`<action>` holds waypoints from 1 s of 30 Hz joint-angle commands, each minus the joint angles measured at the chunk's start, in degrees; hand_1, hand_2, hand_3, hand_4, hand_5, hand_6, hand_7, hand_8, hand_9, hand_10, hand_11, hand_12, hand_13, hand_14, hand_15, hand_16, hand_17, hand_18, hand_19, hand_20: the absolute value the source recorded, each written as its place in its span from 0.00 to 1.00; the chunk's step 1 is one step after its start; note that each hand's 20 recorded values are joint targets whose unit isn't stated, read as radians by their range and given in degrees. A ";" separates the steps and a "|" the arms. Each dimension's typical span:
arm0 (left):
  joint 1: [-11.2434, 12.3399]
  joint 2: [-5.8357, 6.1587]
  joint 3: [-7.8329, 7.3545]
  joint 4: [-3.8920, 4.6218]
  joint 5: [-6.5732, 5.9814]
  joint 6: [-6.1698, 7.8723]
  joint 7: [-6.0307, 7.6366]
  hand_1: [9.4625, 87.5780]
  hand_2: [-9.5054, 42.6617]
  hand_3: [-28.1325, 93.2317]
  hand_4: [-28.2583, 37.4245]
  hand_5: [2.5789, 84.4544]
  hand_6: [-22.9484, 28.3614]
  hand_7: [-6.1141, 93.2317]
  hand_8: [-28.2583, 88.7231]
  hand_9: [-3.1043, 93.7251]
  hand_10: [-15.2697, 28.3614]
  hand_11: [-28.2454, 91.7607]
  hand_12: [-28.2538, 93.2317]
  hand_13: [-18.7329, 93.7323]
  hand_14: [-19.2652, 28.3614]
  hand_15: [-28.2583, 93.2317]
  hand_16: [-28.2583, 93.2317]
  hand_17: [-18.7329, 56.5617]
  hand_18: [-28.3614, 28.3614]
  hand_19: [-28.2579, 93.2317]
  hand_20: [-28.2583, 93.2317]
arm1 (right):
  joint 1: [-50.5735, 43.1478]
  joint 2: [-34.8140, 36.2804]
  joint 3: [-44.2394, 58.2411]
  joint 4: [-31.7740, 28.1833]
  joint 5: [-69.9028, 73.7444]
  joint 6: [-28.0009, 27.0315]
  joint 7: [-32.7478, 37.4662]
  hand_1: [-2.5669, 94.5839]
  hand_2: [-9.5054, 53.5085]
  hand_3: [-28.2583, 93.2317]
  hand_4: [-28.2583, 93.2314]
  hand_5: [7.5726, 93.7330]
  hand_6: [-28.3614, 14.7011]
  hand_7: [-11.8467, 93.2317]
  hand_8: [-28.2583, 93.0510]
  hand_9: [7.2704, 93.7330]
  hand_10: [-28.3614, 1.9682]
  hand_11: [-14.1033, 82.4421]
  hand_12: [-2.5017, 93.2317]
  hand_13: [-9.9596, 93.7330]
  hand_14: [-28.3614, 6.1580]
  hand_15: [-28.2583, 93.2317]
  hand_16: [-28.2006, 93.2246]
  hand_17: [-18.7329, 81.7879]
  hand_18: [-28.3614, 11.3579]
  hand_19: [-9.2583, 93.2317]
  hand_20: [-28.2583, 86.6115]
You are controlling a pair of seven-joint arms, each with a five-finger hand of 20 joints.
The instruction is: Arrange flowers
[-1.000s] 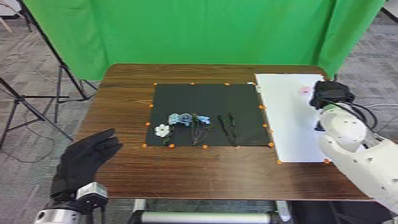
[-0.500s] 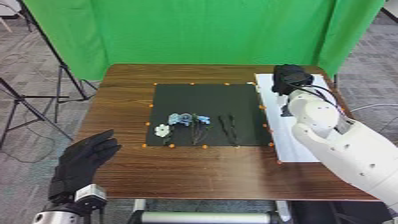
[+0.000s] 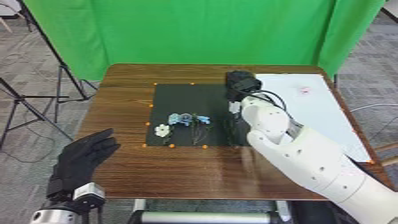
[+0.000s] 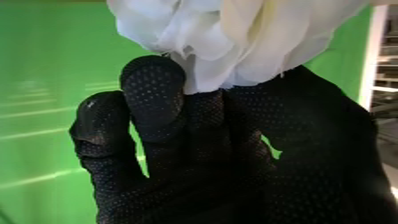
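Observation:
In the head view my right hand is over the upper right part of the black mat. The right wrist view shows a large white flower pinched between the thumb and fingers of that hand. On the mat's lower left lie a small white flower and blue flowers with dark stems. My right arm partly covers the dark stems farther right. My left hand is off the mat at the lower left, fingers straight.
A white sheet with a small pink thing on it covers the right side of the brown table. Orange dots line the mat. Black stands are on the left, and a green curtain hangs behind.
My right hand has moved left from the white sheet to above the black mat, uncovering more of the sheet. My left arm has stayed nearly still.

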 commanded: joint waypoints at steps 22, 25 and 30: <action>-1.85 -0.46 0.14 0.37 0.55 -0.75 -1.84 0.24 0.33 0.89 0.18 0.59 0.76 0.21 0.16 0.48 0.90 0.58 0.30 0.45 1.00 0.77 0.11 0.12 0.88 0.73 0.33 | -0.97 -6.58 -0.35 3.83 -3.95 0.45 2.56 0.55 0.00 0.88 0.00 0.76 0.63 0.39 0.21 0.89 0.68 0.32 0.42 0.70 0.61 0.80 0.52 0.53 0.17 1.00 0.59; -1.69 0.47 0.33 0.40 -0.23 -0.35 -0.90 0.24 0.33 0.89 0.18 0.59 0.76 0.21 0.16 0.48 0.90 0.58 0.30 0.45 1.00 0.77 0.11 0.12 0.88 0.73 0.33 | -1.04 -6.79 -0.20 3.89 -4.12 -0.57 2.87 0.53 0.00 0.88 0.00 0.74 0.62 0.39 0.21 0.86 0.64 0.33 0.41 0.69 0.57 0.82 0.50 0.51 0.17 1.00 0.59; -1.88 0.33 0.33 0.46 -0.18 -0.45 -1.28 0.24 0.33 0.89 0.18 0.59 0.76 0.21 0.16 0.48 0.90 0.58 0.30 0.45 1.00 0.77 0.11 0.12 0.88 0.73 0.33 | -1.38 -6.90 0.00 3.95 -4.02 -0.90 3.64 0.49 0.00 0.89 0.00 0.73 0.61 0.37 0.21 0.82 0.61 0.40 0.36 0.67 0.52 0.83 0.48 0.50 0.16 0.99 0.59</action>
